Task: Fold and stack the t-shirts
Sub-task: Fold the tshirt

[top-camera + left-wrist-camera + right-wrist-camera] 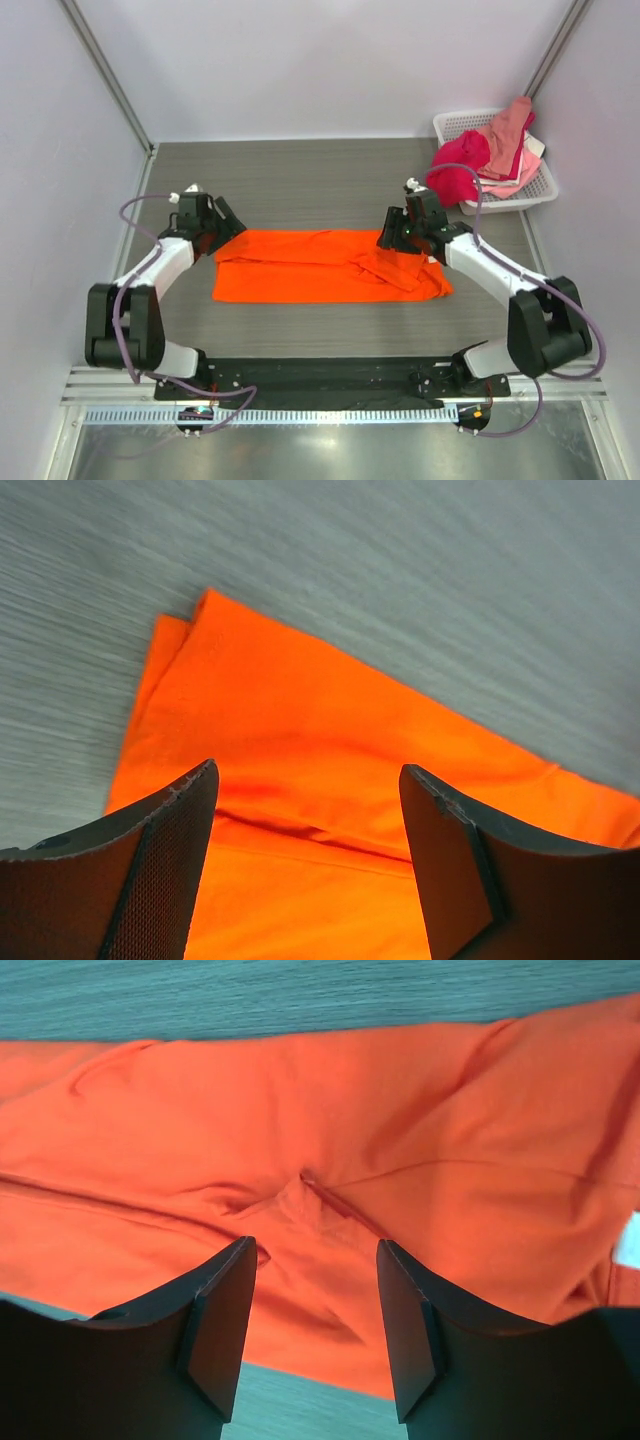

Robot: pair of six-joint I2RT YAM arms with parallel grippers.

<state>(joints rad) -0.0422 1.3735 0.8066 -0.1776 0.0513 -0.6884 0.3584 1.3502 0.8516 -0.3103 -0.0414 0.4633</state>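
Observation:
A bright orange t-shirt (320, 266) lies folded into a long flat strip across the middle of the grey table. My left gripper (226, 227) is open just over its far left corner; in the left wrist view the orange cloth (300, 750) fills the gap between the fingers (160, 850). My right gripper (396, 233) is open over the strip's rumpled right end, where the cloth (330, 1190) bunches into a small ridge. Neither gripper holds cloth. A magenta shirt (458, 168) and salmon and pale pink shirts (510, 140) sit piled in the basket.
A white lattice basket (533, 190) stands at the back right corner of the table. White walls close in the left, right and far sides. The arm bases sit on a black plate (320, 378) at the near edge.

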